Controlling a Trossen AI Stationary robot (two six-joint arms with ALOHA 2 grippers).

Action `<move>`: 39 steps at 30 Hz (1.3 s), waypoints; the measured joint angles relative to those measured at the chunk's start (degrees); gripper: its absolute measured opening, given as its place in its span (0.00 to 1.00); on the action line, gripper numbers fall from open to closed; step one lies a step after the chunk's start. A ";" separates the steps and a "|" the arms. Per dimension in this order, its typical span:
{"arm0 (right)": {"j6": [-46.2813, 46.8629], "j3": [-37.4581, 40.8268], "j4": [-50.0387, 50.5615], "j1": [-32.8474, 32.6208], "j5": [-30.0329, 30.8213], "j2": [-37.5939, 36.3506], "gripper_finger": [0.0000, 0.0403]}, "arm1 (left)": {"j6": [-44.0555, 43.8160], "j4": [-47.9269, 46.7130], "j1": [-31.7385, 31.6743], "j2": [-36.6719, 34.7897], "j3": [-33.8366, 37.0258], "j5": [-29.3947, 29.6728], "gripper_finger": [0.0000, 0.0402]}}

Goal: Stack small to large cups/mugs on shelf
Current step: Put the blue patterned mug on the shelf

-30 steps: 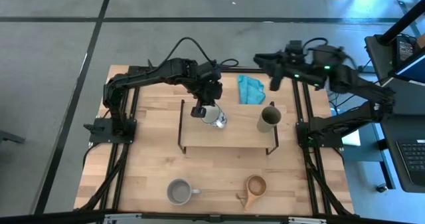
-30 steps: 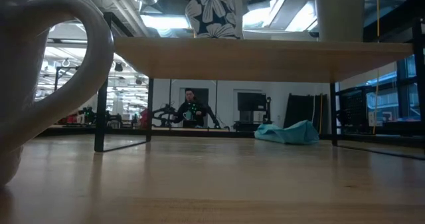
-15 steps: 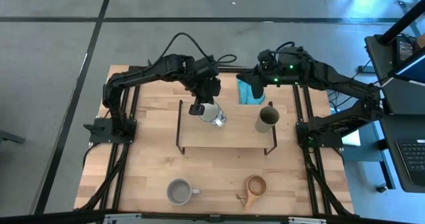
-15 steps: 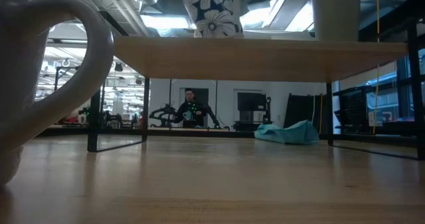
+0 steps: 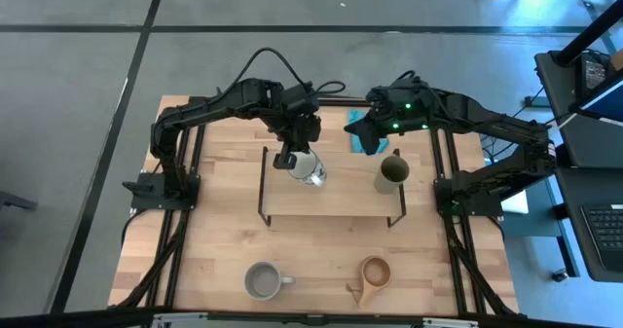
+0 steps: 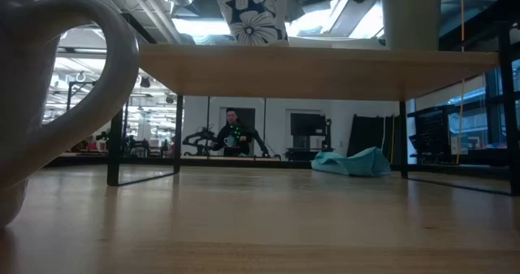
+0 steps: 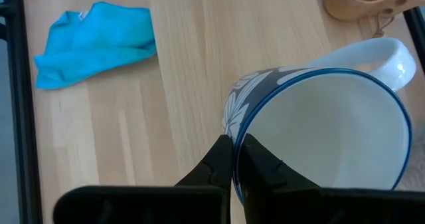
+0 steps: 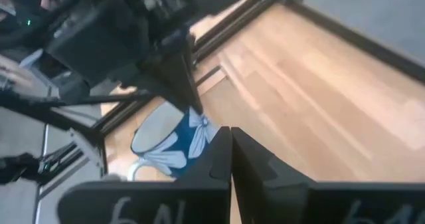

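Observation:
A white mug with a blue flower pattern (image 5: 311, 168) is over the left part of the shelf (image 5: 341, 200), a light-wood board on black wire legs. My left gripper (image 5: 289, 160) is shut on it. The olive-green cup (image 5: 392, 172) stands upright on the shelf's right end. The grey mug (image 5: 262, 281) and the brown wooden cup (image 5: 374, 273) stand on the table near its front edge. My right gripper (image 5: 354, 131) is shut on nothing, high over the teal cloth behind the shelf, pointing toward the flowered mug (image 8: 169, 147). My left gripper pinches the flowered mug's rim (image 7: 229, 127), one finger inside the mug and one outside, on the side away from the handle (image 7: 385, 51). The fingers slant down from the table's far side. The mug is tilted; whether its bottom (image 6: 253, 38) touches the board, I cannot tell.
A teal cloth (image 5: 365, 145) lies on the table behind the shelf, partly under my right gripper. The grey mug fills the low view's left side (image 6: 49, 103). A person stands far off in the room beyond the table (image 6: 233, 132).
My right gripper has swung down and toward the table's left, from high behind the shelf to over the teal cloth, and now points toward the flowered mug. My left gripper has carried the mug a little up and toward the table's left, and it is more tilted.

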State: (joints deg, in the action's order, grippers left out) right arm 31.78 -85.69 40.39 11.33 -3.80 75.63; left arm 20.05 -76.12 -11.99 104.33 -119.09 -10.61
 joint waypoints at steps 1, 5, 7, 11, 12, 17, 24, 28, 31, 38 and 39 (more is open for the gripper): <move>0.07 0.00 0.02 0.00 -0.94 0.65 0.01 | 0.00 -0.01 0.00 0.00 0.00 -0.01 0.01; 0.49 0.00 1.32 0.02 -4.47 3.42 0.01 | -0.11 -0.01 0.00 0.00 0.00 -0.70 0.01; -0.10 0.00 2.36 0.00 -5.95 4.72 0.01 | -0.27 -0.01 0.00 0.00 0.00 -0.74 0.01; -0.56 0.00 4.14 -0.41 -8.43 6.72 0.00 | -0.39 -0.58 0.00 0.00 0.00 -0.83 0.01; -0.59 0.00 4.52 -0.62 -8.72 7.07 0.00 | -0.39 -0.81 0.00 0.00 0.00 -0.83 0.01; -1.01 0.00 5.39 -1.88 -11.61 8.72 0.00 | -0.39 -1.02 0.00 0.00 0.02 -0.83 0.01; -1.71 0.00 5.33 -3.49 -12.55 10.03 0.00 | -0.39 -1.05 0.00 0.00 0.04 -0.83 0.01; -2.09 0.00 4.60 -4.06 -12.55 10.72 0.00 | -0.42 -1.05 0.04 0.00 0.07 -0.92 0.01; -2.21 0.00 3.74 -4.09 -12.86 11.30 0.00 | -0.48 -1.04 0.04 0.00 0.07 -1.36 0.01; -2.22 -0.02 2.74 -4.09 -14.59 12.16 0.00 | -1.07 -1.03 0.13 0.02 0.09 -1.49 0.01; -2.23 -0.02 2.68 -4.23 -14.68 12.33 0.00 | -1.08 -1.07 0.13 0.02 0.09 -1.49 0.01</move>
State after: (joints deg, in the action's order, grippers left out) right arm 29.55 -85.71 43.07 7.10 -18.48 87.96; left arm 18.98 -77.19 -11.86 104.36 -119.00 -12.10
